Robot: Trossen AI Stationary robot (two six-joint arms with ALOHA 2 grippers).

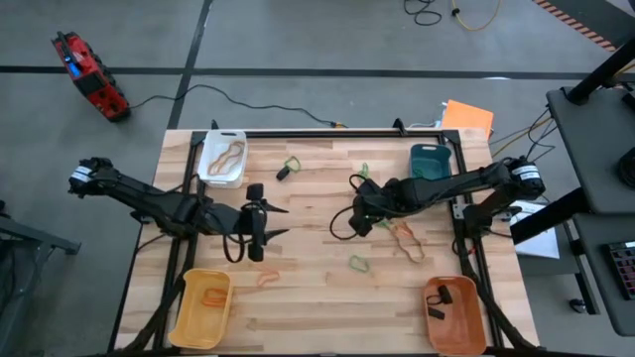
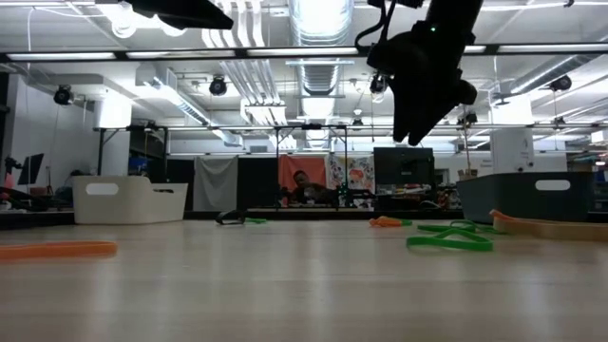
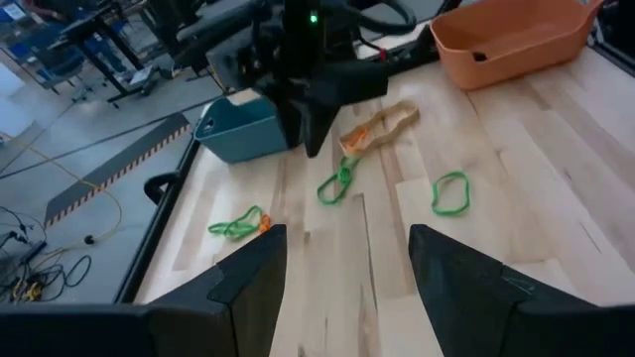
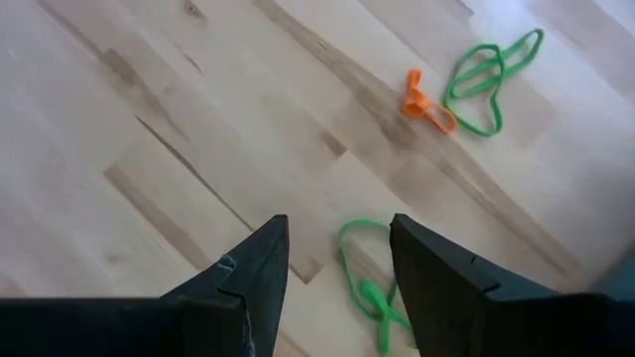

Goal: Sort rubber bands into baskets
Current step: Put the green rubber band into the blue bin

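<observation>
Fingers [image 4: 248, 288] of right gripper [image 4: 337, 268] parted, empty, hanging over green rubber band [image 4: 367, 268] mid-surface. Left gripper [image 1: 266, 223] fingers [image 3: 248, 288] spread wide, empty, left of centre. Wood surface [image 1: 317, 297]. White basket [image 1: 222, 159] far left with tan band; teal basket [image 1: 429, 162] far right; yellow basket [image 1: 201, 307] near left with orange band; orange basket [image 1: 456, 315] near right with black bands. Loose bands scattered: green-orange pair [image 4: 476, 79], tan loop [image 1: 407, 241].

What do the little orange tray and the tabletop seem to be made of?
The orange tray looks like moulded plastic: smooth, one even colour, rounded corners, slight sheen. The tabletop seems to be pale wood, with visible plank seams and grain, matte finish.
</observation>
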